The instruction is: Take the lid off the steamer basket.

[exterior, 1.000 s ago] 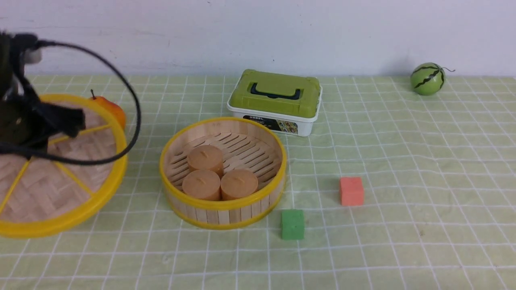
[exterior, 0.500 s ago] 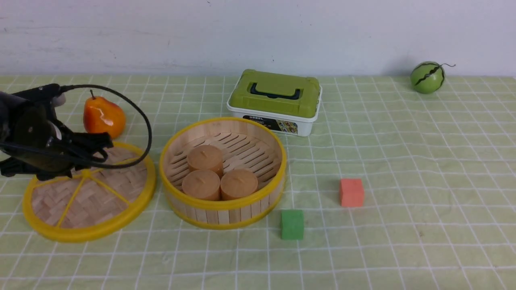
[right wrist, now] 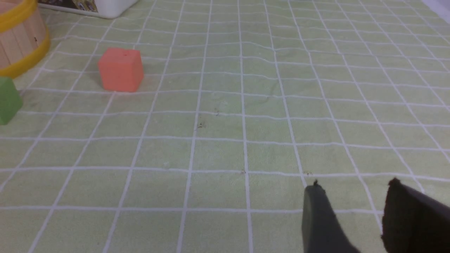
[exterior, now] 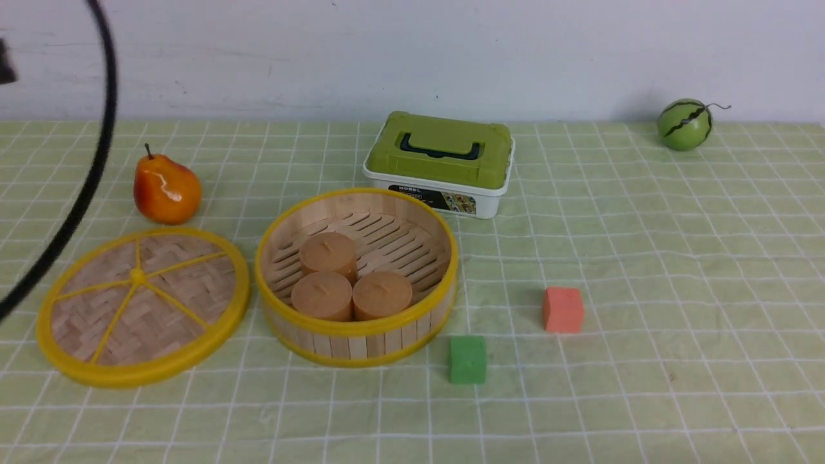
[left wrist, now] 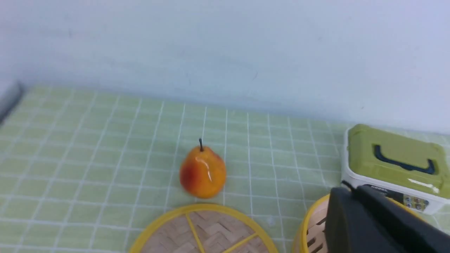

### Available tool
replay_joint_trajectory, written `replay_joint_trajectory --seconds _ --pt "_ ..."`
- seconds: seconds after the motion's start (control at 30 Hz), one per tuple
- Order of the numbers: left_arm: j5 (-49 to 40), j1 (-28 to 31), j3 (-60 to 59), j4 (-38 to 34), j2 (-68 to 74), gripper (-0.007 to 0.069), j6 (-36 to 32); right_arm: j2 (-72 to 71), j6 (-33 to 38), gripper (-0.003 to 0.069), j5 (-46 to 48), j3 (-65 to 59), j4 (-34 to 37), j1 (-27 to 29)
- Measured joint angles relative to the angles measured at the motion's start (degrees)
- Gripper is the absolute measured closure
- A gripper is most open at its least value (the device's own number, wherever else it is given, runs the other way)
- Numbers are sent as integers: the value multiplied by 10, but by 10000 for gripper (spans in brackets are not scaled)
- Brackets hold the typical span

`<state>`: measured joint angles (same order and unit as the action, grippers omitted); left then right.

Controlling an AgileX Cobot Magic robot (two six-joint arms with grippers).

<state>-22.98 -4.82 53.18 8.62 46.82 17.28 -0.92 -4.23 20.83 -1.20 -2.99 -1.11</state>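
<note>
The lid [exterior: 143,306], a woven disc with a yellow rim and spokes, lies flat on the cloth just left of the steamer basket [exterior: 361,345], apart from it. The uncovered basket holds three brown cylinders [exterior: 351,277]. In the left wrist view my left gripper [left wrist: 348,191] is raised high at the far left, away from the basket, its black fingers pressed together and empty, with the lid [left wrist: 211,232] below it. My right gripper [right wrist: 353,184] stands open over bare cloth, well away from the basket [right wrist: 17,38]. Neither gripper shows in the front view.
An orange pear [exterior: 166,189] sits behind the lid. A white box with a green lid [exterior: 440,161] stands behind the basket. A green cube [exterior: 468,359] and an orange cube [exterior: 562,308] lie to its right, a small watermelon [exterior: 684,124] far right. A black cable [exterior: 84,187] hangs at the left.
My left gripper set the lid down flat left of the basket, let go of it, rose out of the front view and shut empty.
</note>
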Motion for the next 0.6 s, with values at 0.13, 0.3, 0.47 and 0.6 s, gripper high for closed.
replay_joint_trajectory --seconds 0.13,0.3,0.47,0.6 --pt "45 -2 -119 -30 -112 637 -51 0 0 418 0 0 0 0" --pt "70 -2 -271 -91 -231 637 -66 0 0 418 0 0 0 0" --pt "76 -2 -384 -141 -321 637 -66 0 0 418 0 0 0 0" --pt "74 -2 -454 -158 -343 637 -66 0 0 418 0 0 0 0"
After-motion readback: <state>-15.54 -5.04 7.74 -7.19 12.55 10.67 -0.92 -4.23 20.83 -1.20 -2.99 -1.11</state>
